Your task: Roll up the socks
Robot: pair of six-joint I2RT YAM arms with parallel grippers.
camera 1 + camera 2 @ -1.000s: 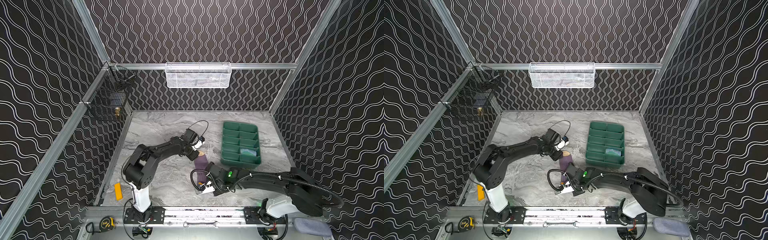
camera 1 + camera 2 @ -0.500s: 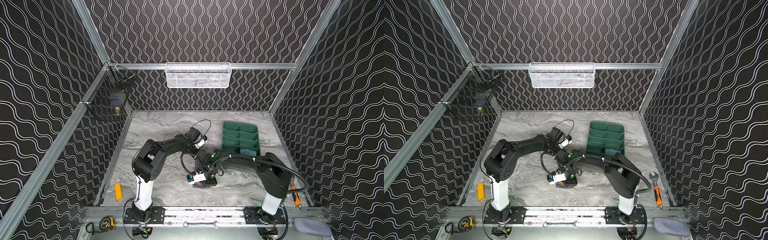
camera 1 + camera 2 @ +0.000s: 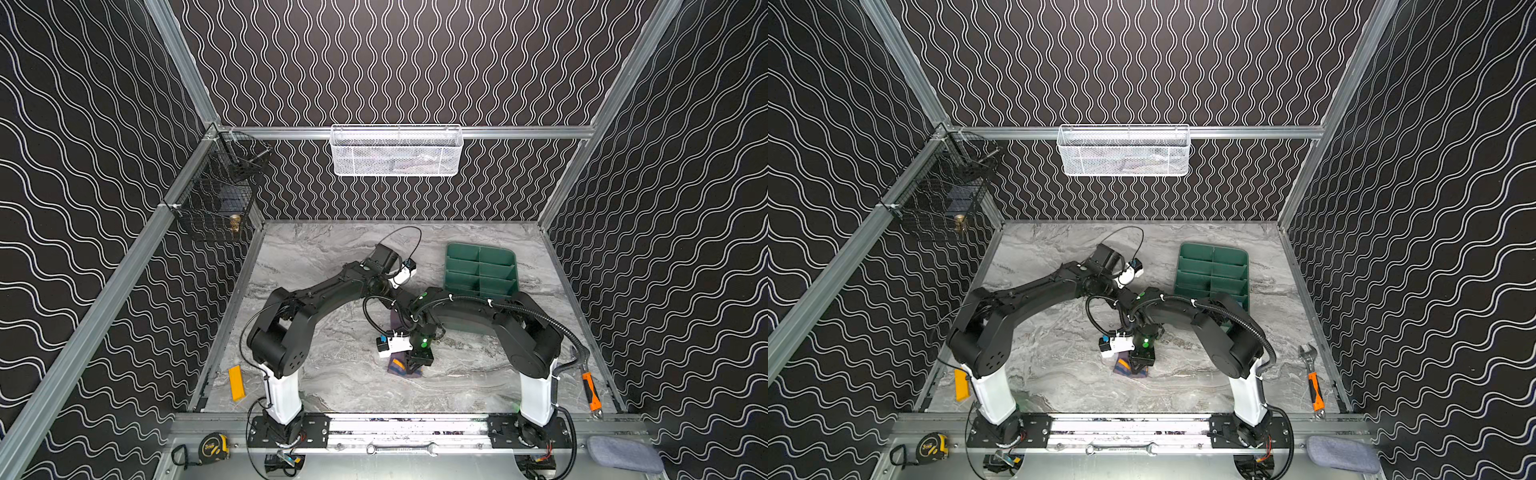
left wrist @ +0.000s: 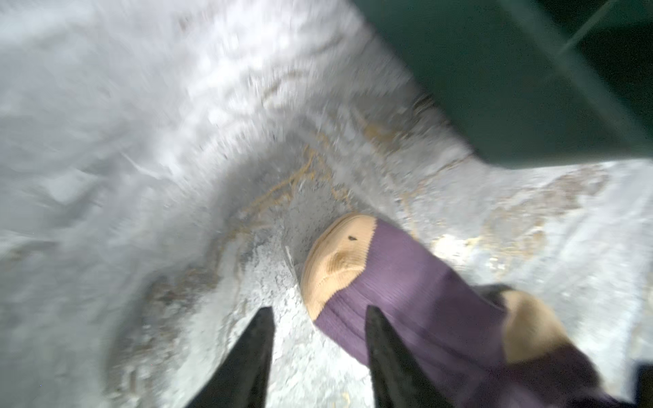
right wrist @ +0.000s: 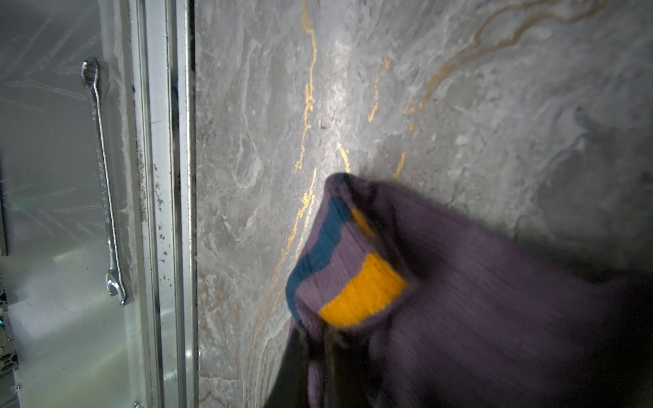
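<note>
A purple ribbed sock (image 4: pixel 417 293) lies on the marble table, with a tan toe and a tan heel. My left gripper (image 4: pixel 318 312) is open beside the toe. One finger (image 4: pixel 385 349) is over the purple cloth, and bare table shows between the two. In both top views the right arm hides the left fingers. My right gripper (image 5: pixel 318 356) is shut on the sock's cuff (image 5: pixel 357 289), which has an orange and navy stripe. In both top views the cuff end (image 3: pixel 398 365) (image 3: pixel 1124 368) sits under the right gripper (image 3: pixel 416 366) (image 3: pixel 1139 365) near the table's front middle.
A green compartment tray (image 3: pixel 480 266) (image 4: pixel 494 70) stands at the back right, partly under the right arm. An orange-handled wrench (image 3: pixel 590 390) lies at the right edge and a yellow block (image 3: pixel 235 382) at the left. A spanner (image 5: pixel 102 176) rests on the front rail.
The right arm has folded up with its elbow raised, and its gripper has stayed shut on the cuff near the front. The left jaws have spread apart by the toe.
</note>
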